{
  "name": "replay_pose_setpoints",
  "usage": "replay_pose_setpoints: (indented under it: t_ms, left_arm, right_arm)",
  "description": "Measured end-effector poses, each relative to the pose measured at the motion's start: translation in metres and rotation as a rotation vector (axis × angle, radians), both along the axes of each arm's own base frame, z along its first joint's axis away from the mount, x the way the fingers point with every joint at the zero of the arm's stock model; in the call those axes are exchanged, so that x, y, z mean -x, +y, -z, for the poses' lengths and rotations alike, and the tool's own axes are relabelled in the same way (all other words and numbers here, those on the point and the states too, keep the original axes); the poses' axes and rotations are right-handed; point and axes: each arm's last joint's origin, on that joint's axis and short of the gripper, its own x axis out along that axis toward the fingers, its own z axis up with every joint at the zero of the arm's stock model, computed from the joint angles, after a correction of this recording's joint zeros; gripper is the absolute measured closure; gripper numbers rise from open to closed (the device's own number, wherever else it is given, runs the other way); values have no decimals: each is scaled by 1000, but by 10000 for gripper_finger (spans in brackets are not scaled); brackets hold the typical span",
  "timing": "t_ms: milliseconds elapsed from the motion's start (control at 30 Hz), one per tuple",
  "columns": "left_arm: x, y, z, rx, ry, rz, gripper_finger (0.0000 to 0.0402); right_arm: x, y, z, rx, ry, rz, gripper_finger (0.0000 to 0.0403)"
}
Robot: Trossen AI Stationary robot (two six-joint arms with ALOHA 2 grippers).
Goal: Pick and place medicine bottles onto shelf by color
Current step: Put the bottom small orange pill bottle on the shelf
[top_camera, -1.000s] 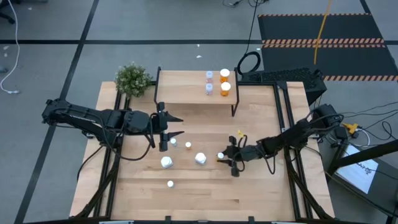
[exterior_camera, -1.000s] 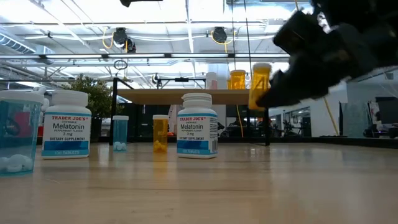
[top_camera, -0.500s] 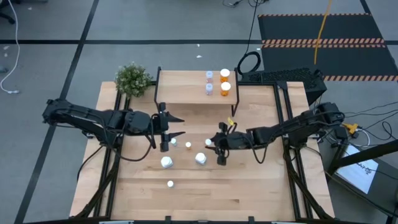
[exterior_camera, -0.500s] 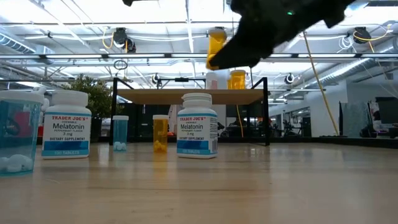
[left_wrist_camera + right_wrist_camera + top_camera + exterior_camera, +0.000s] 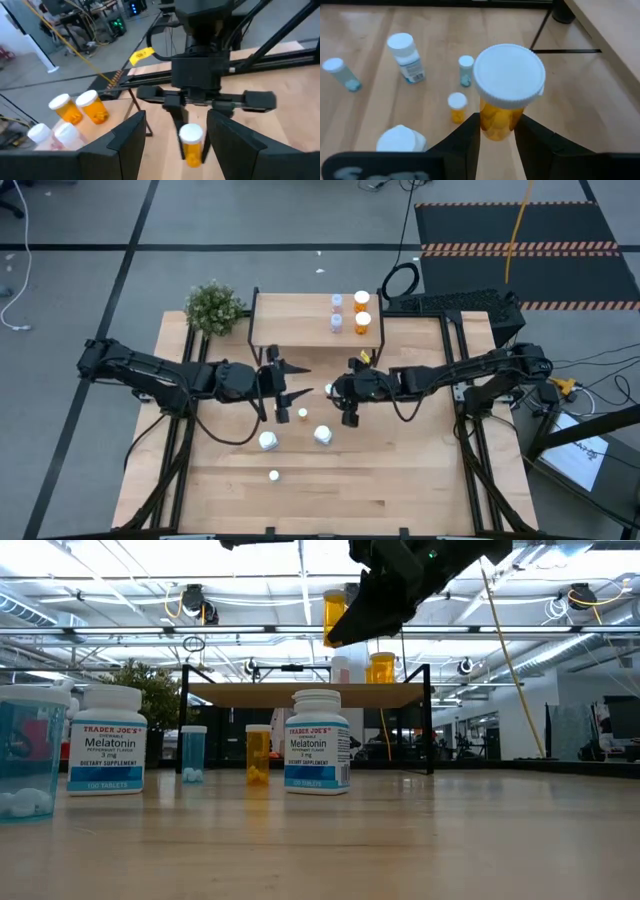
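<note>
My right gripper (image 5: 338,391) is shut on an orange medicine bottle (image 5: 506,95) with a white cap, in the air over the table's middle, in front of the shelf (image 5: 300,332). The left wrist view shows that bottle (image 5: 191,145) straight ahead. My left gripper (image 5: 290,383) hovers open just to the left of it, holding nothing. Two orange bottles (image 5: 362,312) and two pale ones (image 5: 336,312) stand on the shelf's right end. Several more bottles (image 5: 296,432) stand upright on the table below the grippers. My right gripper pinches the lower part of the bottle's orange body (image 5: 496,125), one finger on each of two opposite sides. The fingers come from the table's right side, slanting down. The bottle (image 5: 336,616) stands nearly upright, lifted clear of the table.
A small green plant (image 5: 213,307) stands at the shelf's left end. Two white Melatonin bottles (image 5: 317,742), two blue ones (image 5: 193,753) and a small orange one (image 5: 258,754) stand on the table's near half. The table's right part lies bare.
My right gripper has risen from low over the table's right part and swung toward the left and the far edge, carrying the orange bottle well above the table. My left gripper has moved a little toward the right, nearer that bottle, and stays open.
</note>
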Motion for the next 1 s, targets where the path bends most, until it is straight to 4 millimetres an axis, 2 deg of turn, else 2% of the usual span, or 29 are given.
replay_pose_setpoints:
  t_ms: [300, 400, 533, 667, 767, 867, 1000]
  left_arm:
    - [-5, 1, 8, 100, 38, 91, 182]
    - [-10, 5, 14, 59, 72, 75, 173]
    - [-12, 11, 18, -80, 113, 25, 178]
    - [-13, 12, 17, 2, 84, 7, 189]
    - [-13, 9, 17, 85, 76, 67, 189]
    - [-18, 7, 21, 120, 77, 125, 167]
    - [-29, 8, 29, 120, 63, 94, 112]
  right_arm:
    - [1, -5, 1, 17, 38, 5, 296]
    - [1, -5, 1, 16, 37, 6, 296]
    - [1, -5, 0, 15, 33, 6, 296]
    - [1, -5, 0, 15, 30, 6, 296]
    - [1, -5, 0, 15, 28, 6, 296]
    - [0, -5, -1, 14, 17, 6, 296]
    - [0, -5, -1, 14, 11, 5, 296]
